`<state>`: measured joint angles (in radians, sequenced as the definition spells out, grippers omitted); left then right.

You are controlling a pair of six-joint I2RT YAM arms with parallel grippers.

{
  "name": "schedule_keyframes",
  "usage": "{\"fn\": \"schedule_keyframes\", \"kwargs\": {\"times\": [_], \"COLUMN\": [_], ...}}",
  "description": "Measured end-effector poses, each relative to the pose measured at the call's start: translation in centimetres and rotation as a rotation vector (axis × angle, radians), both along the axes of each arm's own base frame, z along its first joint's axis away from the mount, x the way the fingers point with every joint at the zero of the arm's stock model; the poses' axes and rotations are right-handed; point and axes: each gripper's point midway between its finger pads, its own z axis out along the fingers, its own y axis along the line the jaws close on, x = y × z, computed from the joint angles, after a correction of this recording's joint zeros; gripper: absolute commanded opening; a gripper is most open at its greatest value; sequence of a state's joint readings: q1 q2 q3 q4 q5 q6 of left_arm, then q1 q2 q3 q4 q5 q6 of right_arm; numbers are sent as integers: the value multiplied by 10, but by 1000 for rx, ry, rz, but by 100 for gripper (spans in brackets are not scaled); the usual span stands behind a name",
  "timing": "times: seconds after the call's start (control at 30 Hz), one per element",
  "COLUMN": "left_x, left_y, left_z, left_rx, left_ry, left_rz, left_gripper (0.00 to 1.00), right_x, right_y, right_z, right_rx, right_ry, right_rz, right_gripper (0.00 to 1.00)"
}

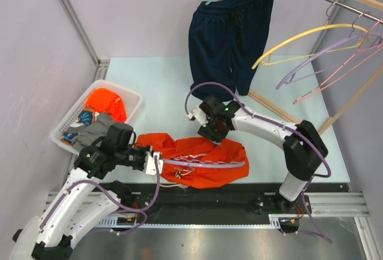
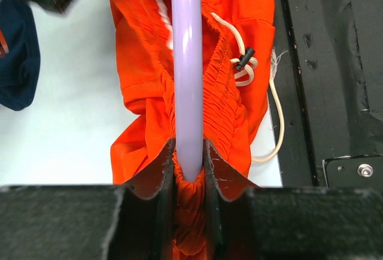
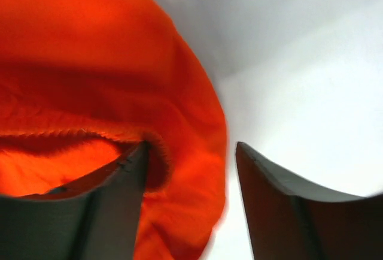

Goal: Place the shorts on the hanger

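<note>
The orange shorts [image 1: 206, 159] lie crumpled on the table near the front edge. The lavender hanger [image 1: 203, 164] lies across them. My left gripper [image 1: 157, 163] is shut on one end of it. In the left wrist view the hanger's bar [image 2: 187, 62] runs up from between the jaws of the left gripper [image 2: 190, 146], with orange cloth bunched in the jaws below it. The gathered waistband [image 2: 218, 104] and white drawstring [image 2: 242, 56] lie beside the bar. My right gripper [image 1: 215, 131] is down at the shorts' far edge. In its wrist view the right gripper [image 3: 191, 158] stands open around a fold of the shorts [image 3: 185, 170].
A white basket [image 1: 134, 101] at the left holds orange and grey clothes. Navy shorts [image 1: 230, 32] hang on a teal hanger at the back. A yellow hanger [image 1: 311, 35] and pale hangers [image 1: 335, 62] hang from the metal rail at the right.
</note>
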<state>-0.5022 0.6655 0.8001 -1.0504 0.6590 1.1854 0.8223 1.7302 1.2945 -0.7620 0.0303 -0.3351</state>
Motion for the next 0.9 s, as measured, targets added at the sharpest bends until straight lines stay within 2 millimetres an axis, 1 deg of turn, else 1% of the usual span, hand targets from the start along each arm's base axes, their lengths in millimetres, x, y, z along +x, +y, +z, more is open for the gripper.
{"fn": "schedule_keyframes", "kwargs": {"times": [0.07,0.17,0.27,0.33,0.37,0.43,0.53,0.57,0.6,0.63,0.7,0.73,0.9], "left_x": [0,1,4,6,6,8,10,10,11,11,14,16,30], "left_y": [0,-1,-3,-4,-4,-6,-8,-9,-9,-9,-7,-6,1], "left_z": [0,0,2,2,2,3,4,4,3,3,3,3,-1], "left_rx": [-2,-6,-19,-25,-27,-37,-47,-49,-48,-50,-55,-58,-66], "left_ry": [-4,-3,-11,-10,-8,-5,8,13,15,18,24,26,64], "left_rz": [1,6,16,22,26,34,45,47,48,50,63,74,132], "left_gripper": [0,0,0,0,0,0,0,0,0,0,0,0,0], "right_x": [1,1,-6,-15,-20,-36,-46,-47,-47,-47,-44,-43,-37], "right_y": [-19,-39,-54,-62,-66,-76,-83,-85,-87,-89,-95,-97,-110], "right_z": [9,29,45,43,39,25,12,10,9,9,12,14,29], "right_rx": [-16,-11,2,0,-5,-21,-22,-12,-3,10,44,66,150], "right_ry": [-2,-17,-29,-15,-2,51,100,115,120,123,116,111,61], "right_rz": [-25,-46,-47,-36,-31,-19,-15,-21,-25,-34,-53,-63,-101], "right_gripper": [53,50,50,49,46,42,32,25,22,14,3,0,0]}}
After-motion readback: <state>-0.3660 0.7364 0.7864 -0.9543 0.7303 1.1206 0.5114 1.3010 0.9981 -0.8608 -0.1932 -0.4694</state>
